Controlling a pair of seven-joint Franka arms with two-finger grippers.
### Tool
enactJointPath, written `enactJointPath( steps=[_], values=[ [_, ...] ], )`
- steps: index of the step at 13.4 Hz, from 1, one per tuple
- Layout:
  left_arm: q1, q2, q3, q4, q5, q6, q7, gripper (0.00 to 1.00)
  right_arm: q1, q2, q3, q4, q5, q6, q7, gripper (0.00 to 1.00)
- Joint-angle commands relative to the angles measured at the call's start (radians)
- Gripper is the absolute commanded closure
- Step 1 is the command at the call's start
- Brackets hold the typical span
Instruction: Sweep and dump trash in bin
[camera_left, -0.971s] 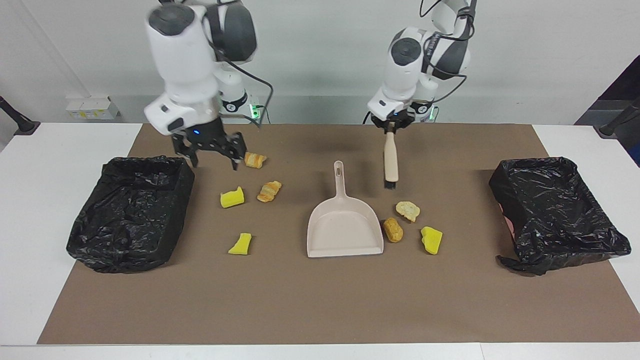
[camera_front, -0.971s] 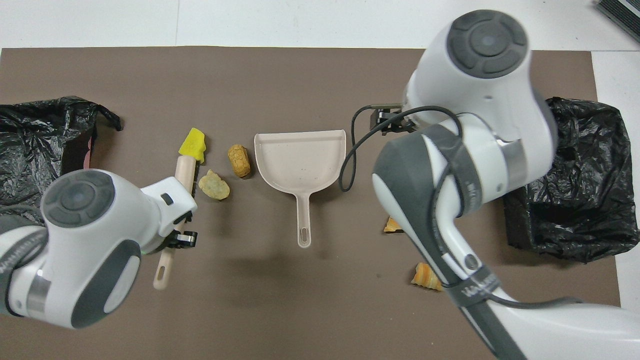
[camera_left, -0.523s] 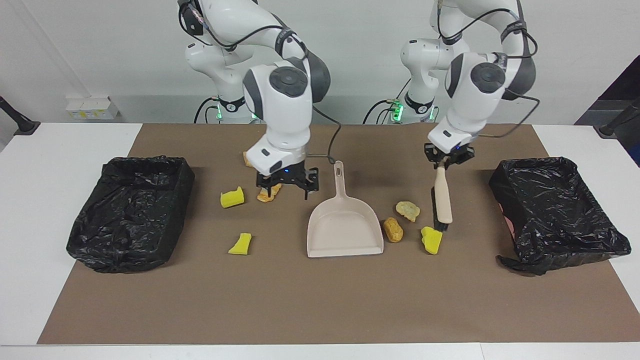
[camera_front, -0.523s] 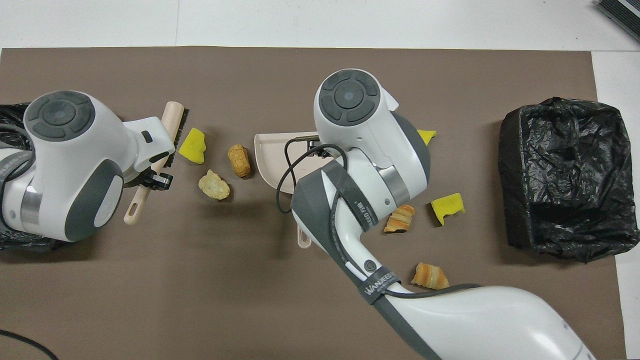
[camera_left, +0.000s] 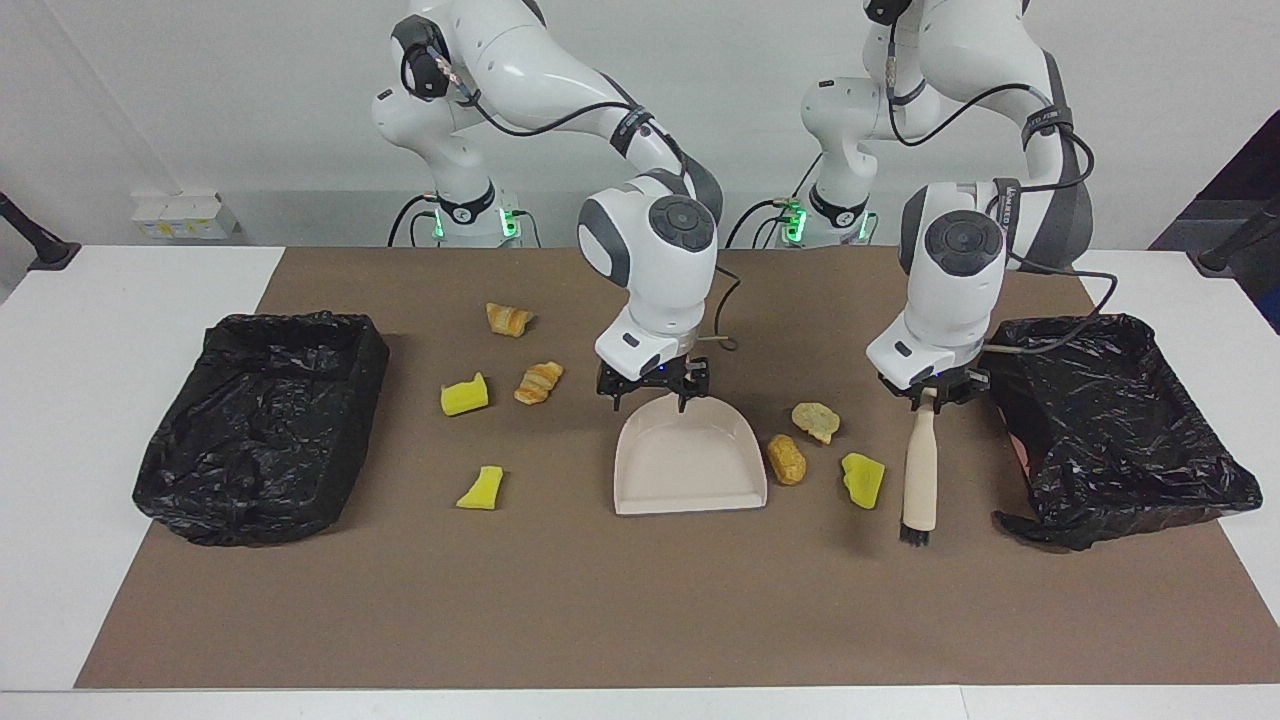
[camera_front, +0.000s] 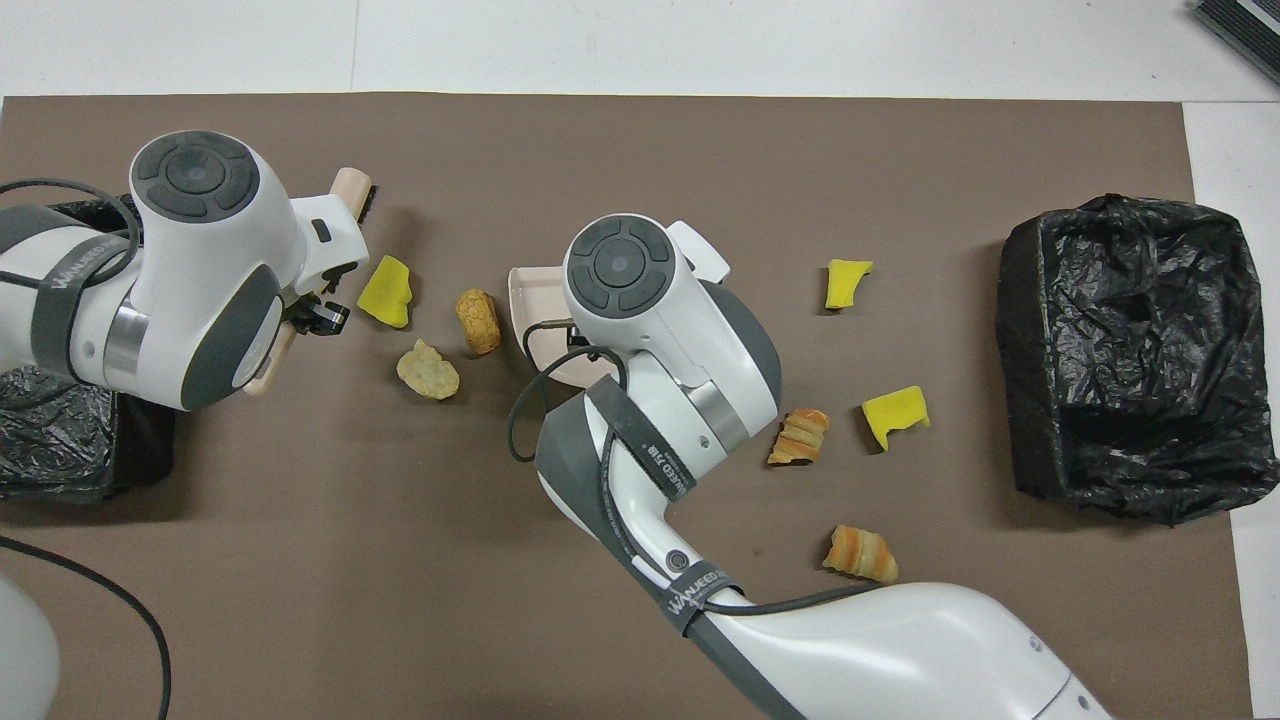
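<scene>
My left gripper (camera_left: 935, 392) is shut on the handle of a beige brush (camera_left: 920, 470) that hangs bristles down just over the mat. Beside the brush lie a yellow chunk (camera_left: 863, 479), a brown bread piece (camera_left: 786, 459) and a pale bread piece (camera_left: 815, 421). The beige dustpan (camera_left: 690, 460) rests mid-mat next to them. My right gripper (camera_left: 653, 388) stands open over the dustpan's handle, hiding it. More trash lies toward the right arm's end: two croissants (camera_left: 509, 319) (camera_left: 539, 382) and two yellow chunks (camera_left: 464, 396) (camera_left: 481, 489).
A black-lined bin (camera_left: 1110, 430) sits at the left arm's end of the brown mat, close to the brush. A second black-lined bin (camera_left: 260, 420) sits at the right arm's end. In the overhead view the right arm covers most of the dustpan (camera_front: 535, 300).
My right gripper has moved from near a yellow chunk to above the dustpan's handle. My left arm has carried the brush's bristle end past the yellow chunk, away from the robots and toward the bin.
</scene>
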Motion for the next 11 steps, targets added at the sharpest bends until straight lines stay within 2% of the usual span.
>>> enactJointPath(
  steps=[1,4,7,9,11],
  values=[
    [-0.017,-0.011,-0.001,-0.005,0.008,-0.014,0.007,1.00,0.026,-0.082,0.010,-0.128,0.039,0.058,0.028,0.00],
    [-0.008,-0.017,-0.001,-0.018,0.008,-0.004,0.008,1.00,0.038,-0.100,0.012,-0.164,0.039,0.062,-0.030,0.01],
    [-0.003,-0.017,0.001,-0.018,0.008,-0.001,0.010,1.00,0.067,-0.114,0.012,-0.236,0.039,0.096,-0.074,0.13],
    [0.000,-0.017,-0.001,-0.019,0.007,0.002,0.010,1.00,0.066,-0.122,0.013,-0.259,0.048,0.117,-0.115,0.15],
    [0.008,-0.017,-0.001,-0.024,0.007,0.005,0.011,1.00,0.066,-0.126,0.013,-0.269,0.059,0.124,-0.118,0.31]
  ],
)
